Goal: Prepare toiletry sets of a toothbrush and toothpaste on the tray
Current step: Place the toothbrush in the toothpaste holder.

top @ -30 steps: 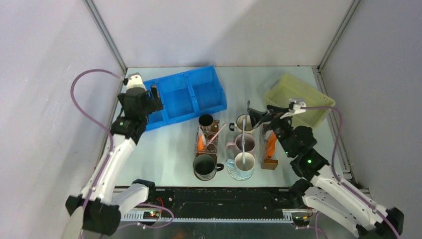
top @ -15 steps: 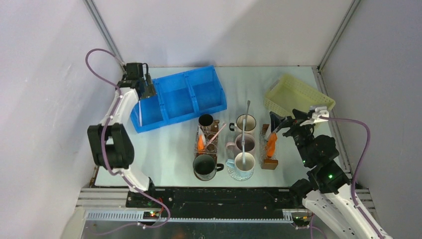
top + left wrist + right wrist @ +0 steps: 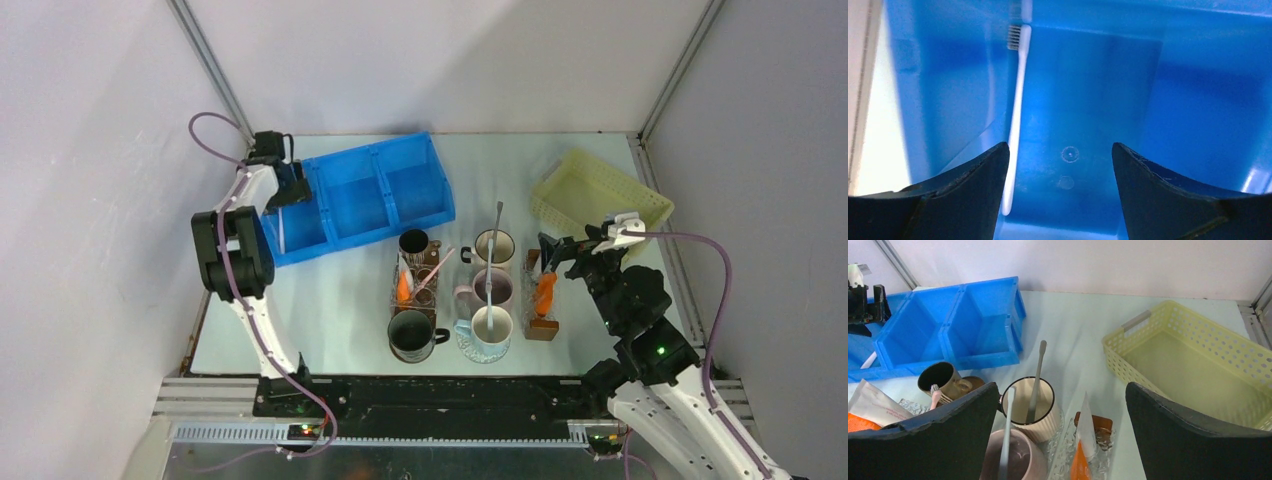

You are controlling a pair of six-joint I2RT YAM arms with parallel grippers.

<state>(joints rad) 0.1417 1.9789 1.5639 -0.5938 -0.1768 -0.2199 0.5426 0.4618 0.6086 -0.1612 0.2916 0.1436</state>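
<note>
A white toothbrush lies in the left compartment of the blue tray, along its left wall; it also shows in the top view. My left gripper hangs open and empty over that compartment. My right gripper is open and empty above a clear box holding an orange toothpaste tube with a white end, also in the top view. A grey toothbrush stands in a cream mug. Another toothbrush stands in a blue-white mug.
A yellow basket sits at the back right. A dark mug, a black mug and a blue-white mug stand mid-table. A second clear box holds an orange tube and a pink brush.
My left arm has folded back, with its gripper now over the tray's left compartment, where a toothbrush now shows. My right gripper has drawn back to the right, away from the cream mug.
</note>
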